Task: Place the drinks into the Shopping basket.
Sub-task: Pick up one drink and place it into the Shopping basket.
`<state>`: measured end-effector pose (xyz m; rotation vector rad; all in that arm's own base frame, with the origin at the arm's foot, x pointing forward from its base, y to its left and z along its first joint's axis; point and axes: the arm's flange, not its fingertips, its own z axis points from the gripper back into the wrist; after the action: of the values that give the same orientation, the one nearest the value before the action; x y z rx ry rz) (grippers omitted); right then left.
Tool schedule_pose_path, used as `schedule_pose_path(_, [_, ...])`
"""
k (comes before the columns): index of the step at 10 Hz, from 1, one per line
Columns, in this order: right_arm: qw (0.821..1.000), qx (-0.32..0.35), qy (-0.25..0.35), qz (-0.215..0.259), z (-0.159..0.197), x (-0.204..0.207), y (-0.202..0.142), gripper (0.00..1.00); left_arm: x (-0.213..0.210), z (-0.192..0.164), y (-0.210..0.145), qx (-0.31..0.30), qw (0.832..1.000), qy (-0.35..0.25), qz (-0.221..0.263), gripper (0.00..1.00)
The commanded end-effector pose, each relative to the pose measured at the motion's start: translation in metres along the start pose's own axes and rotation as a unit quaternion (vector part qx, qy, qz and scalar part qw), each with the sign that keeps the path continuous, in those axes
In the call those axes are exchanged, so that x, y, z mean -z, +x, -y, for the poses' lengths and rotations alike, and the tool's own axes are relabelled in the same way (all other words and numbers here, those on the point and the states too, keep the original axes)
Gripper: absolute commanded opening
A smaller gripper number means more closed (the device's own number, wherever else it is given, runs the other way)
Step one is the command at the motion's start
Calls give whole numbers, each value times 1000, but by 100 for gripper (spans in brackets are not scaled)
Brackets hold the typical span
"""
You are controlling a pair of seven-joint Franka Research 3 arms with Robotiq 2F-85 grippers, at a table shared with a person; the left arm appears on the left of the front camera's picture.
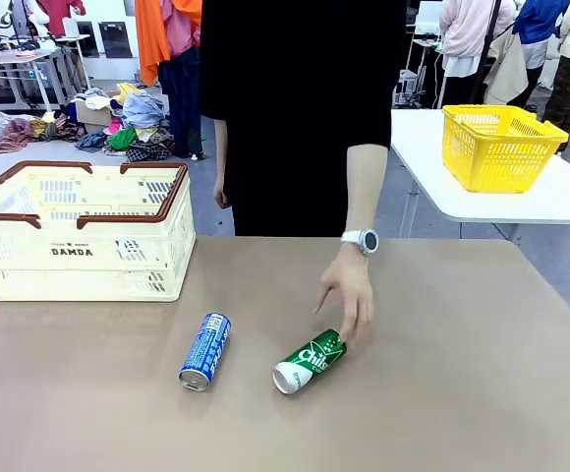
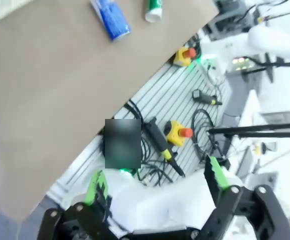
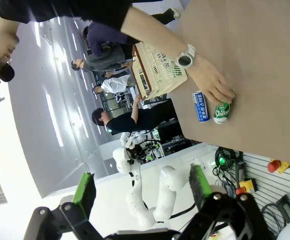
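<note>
green can (image 1: 309, 361), blue can (image 1: 204, 351) lying on table (image 1: 462, 393); hand (image 1: 349, 293) touching green can; left fingers (image 2: 96, 187), right fingers (image 3: 85, 192) spread.

- The person's hand (image 1: 349, 290) partly covers the far end of the green can (image 1: 309, 361) with its fingertips.
- In the left wrist view, the blue can (image 2: 111, 19) and the green can are cut off by the top edge, and both are blurred.
- On the Shopping basket (image 1: 79, 258), the small print above "DAMDA" is too small to read.
- In the front view, the person (image 1: 300, 108) is cut off above the chest.
</note>
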<state>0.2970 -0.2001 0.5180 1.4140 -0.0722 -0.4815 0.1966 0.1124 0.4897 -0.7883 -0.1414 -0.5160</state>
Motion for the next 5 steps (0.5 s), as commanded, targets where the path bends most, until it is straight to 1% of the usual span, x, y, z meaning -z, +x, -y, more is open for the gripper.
schedule_pose_path(1, [1000, 3, 8, -2, -5, -2, -1, 100, 24, -16, 24, 1, 1000, -3, -23, 100])
schedule_pose_path(3, [1000, 3, 8, -2, -5, -2, -1, 100, 34, -14, 38, -4, 999, 1, -45, 100])
schedule_pose_path(5, [1000, 3, 8, -2, -5, -2, -1, 100, 55, 1, 65, -14, 998, 2, -61, 100])
